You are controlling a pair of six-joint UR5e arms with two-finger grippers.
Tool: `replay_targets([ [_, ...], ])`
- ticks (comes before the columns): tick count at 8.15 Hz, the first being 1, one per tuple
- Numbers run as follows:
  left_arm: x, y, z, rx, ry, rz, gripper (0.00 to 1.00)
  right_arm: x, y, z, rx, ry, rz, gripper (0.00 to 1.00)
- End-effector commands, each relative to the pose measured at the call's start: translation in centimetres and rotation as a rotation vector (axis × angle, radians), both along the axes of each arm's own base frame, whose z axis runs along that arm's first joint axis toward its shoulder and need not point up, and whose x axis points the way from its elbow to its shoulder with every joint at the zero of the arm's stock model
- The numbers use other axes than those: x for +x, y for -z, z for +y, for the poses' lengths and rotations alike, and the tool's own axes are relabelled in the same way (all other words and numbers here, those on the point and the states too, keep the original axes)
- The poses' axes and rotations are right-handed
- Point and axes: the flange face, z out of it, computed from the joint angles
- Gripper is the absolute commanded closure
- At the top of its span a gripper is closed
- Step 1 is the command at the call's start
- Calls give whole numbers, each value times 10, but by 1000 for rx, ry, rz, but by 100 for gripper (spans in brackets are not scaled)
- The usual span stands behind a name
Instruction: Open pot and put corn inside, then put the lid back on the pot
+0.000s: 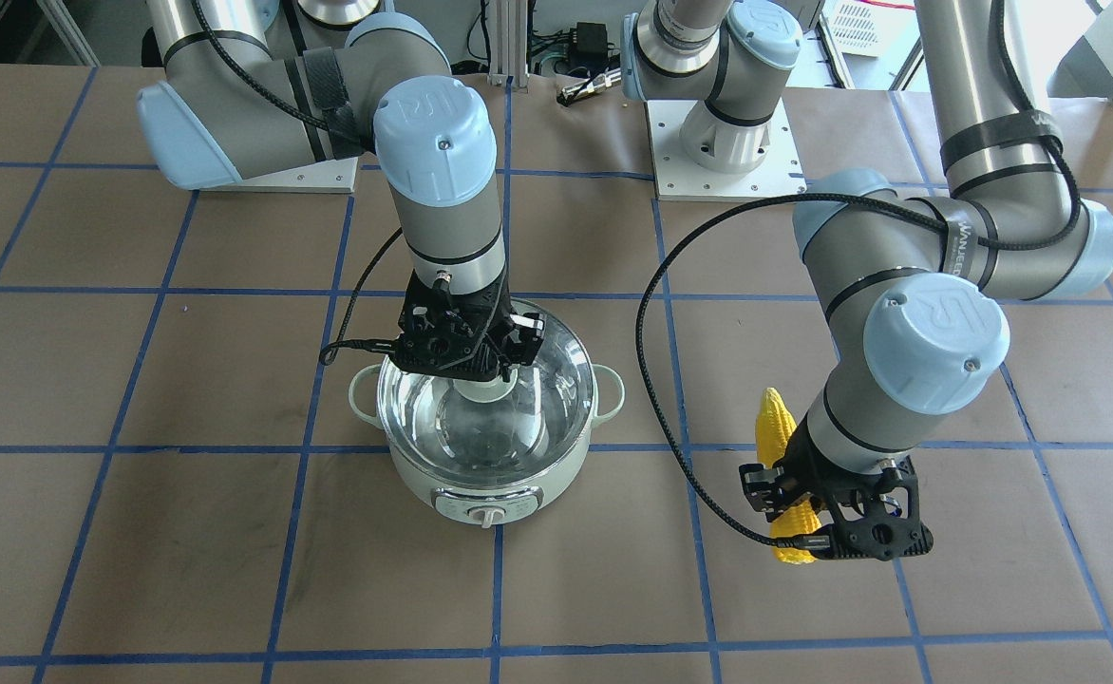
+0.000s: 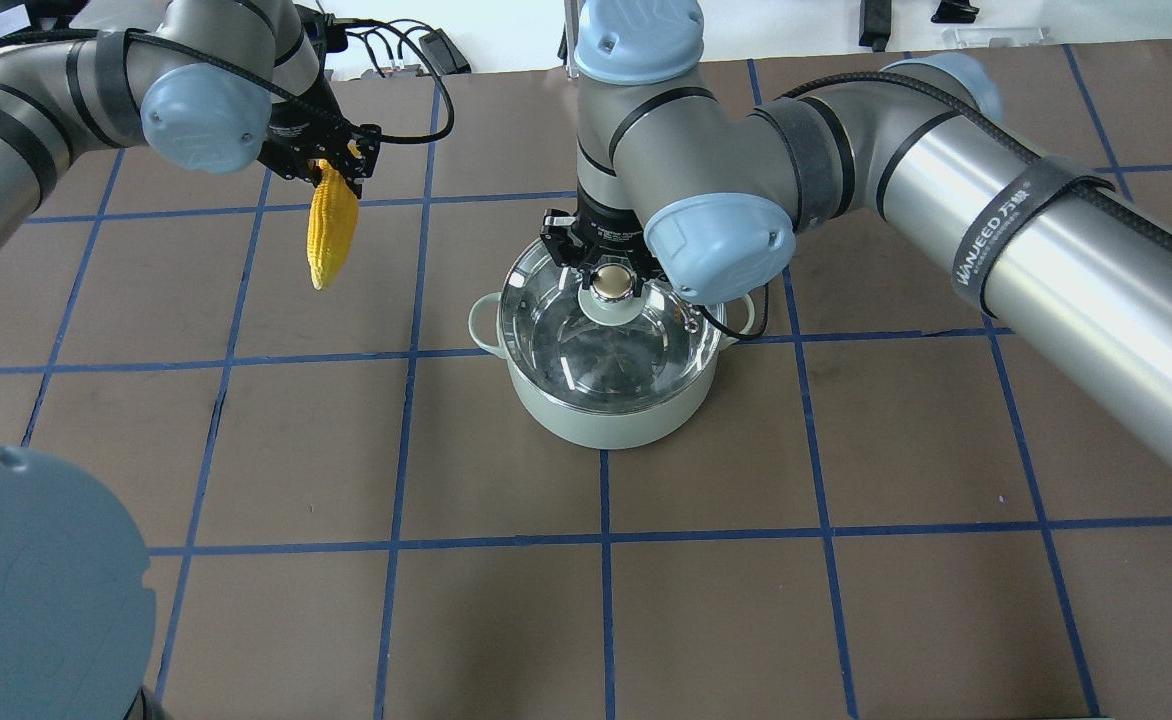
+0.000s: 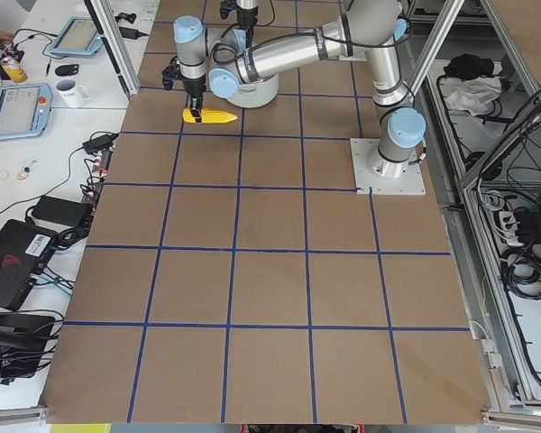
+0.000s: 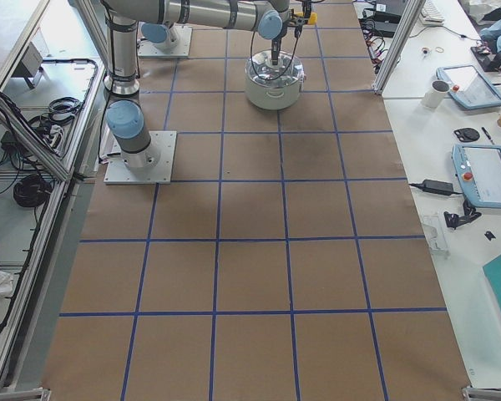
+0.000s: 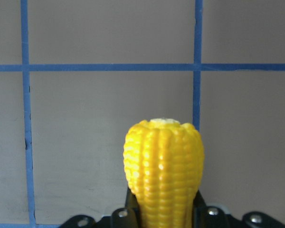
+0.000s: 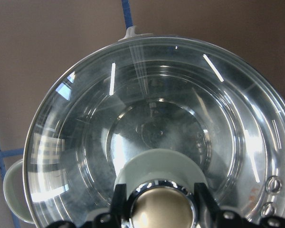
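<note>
**Early stage.** Left jaws clench the corn, held above the worktop at 10 o'clock from the pot in the overhead view. Right jaws grasp the knob of the lid, which covers the seemingly empty pot. Opening, loading and re-lidding are left. The lid is seated, not yet raised.

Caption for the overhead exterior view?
Left end effector holds the corn while the right end effector grips the lid over the pot.
</note>
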Motion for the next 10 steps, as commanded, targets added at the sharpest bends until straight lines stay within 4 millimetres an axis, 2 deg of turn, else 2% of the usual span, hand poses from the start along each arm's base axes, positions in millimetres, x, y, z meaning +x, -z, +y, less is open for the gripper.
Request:
replay_targets([
  [1,-33,-40,28,5,13,-1,100,0,-5,-1,-14,4,-4,59],
  [2,-37,-45,32,11,1,0,100,0,-17,-2,-39,6,-11,59],
  [3,-41,-53,39,14,6,3,100,1,-41,-6,-82,7,-15,60],
  [4,-41,-63,44,4,6,2,100,-3,-54,-12,-114,7,14,59],
  [5,-42,-64,47,17,8,3,100,-10,-64,-13,-131,14,12,60],
  [6,-50,-70,51,13,17,5,100,-25,-71,-18,-140,27,11,61],
  [7,-67,-69,55,13,2,7,100,-53,-80,-24,-125,40,14,63],
  [8,-89,-66,60,14,-31,16,100,-96,-93,-30,-98,9,26,63],
  [10,-149,-64,80,2,-49,25,100,-184,-106,-39,-42,-46,29,65],
])
